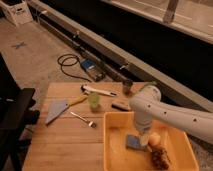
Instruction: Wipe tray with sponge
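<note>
Lying in the yellow tray (107, 148), near its middle, the grey-blue sponge (132, 143) sits flat on the tray floor. Same tray, right of the sponge: a pale round piece (155, 139), and toward the near edge a dark brown clump (159, 159).

The gripper (143, 138) is down inside the tray, at the sponge's right edge, touching or just over it. Whether it grips the sponge cannot be told; the wrist hides its tip. The white arm (172, 116) enters from the right, bends at a rounded elbow and drops straight down.

The tray rests on the right part of a wooden table (60, 147). Left of the tray: a fork (83, 119), a green cup (94, 101), a grey scraper with yellow handle (58, 110). Behind it: a white-handled tool (98, 91), a small dark block (120, 106), a dark cup (127, 86).

On the concrete floor beyond the table, a coiled black cable (67, 62) lies beside a blue box (90, 67); there is a white crate (17, 12) in the far left corner.
</note>
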`<state>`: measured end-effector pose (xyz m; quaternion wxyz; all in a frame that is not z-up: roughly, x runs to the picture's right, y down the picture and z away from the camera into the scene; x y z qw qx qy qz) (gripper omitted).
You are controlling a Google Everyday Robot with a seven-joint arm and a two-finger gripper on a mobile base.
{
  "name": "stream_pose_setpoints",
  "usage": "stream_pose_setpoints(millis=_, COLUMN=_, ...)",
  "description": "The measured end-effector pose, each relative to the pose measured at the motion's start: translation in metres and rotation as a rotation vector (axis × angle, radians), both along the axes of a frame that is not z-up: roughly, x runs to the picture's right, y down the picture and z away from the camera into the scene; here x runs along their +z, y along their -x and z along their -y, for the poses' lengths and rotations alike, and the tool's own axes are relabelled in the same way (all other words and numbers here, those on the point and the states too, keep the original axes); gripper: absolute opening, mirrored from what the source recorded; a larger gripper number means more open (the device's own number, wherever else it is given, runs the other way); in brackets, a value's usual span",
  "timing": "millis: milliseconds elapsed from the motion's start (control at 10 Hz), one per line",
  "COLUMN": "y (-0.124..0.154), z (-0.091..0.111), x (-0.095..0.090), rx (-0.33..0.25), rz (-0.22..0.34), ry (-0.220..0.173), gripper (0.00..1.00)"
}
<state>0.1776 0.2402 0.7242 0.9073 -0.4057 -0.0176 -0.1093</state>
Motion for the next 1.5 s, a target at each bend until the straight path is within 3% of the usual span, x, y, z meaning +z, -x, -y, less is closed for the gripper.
stream_pose_setpoints(millis=500, y=-0.003, z=-0.025, x=0.025, rx=0.011, rz=-0.021, ry=0.083, gripper=0.65)
stream_pose_setpoints(millis=900, y=-0.007, z=-0.037, x=0.04, rx=0.085, rz=0.009, ry=0.12, gripper=0.63)
stream_pose_setpoints(millis=1200, y=-0.008, z=-0.032, x=0.037, rx=0.146, rz=0.037, ry=0.064, gripper=0.36)
stream_pose_setpoints(millis=1500, y=-0.007, z=-0.029, x=0.03, rx=0.161, rz=0.058, ry=0.034, gripper=0.08)
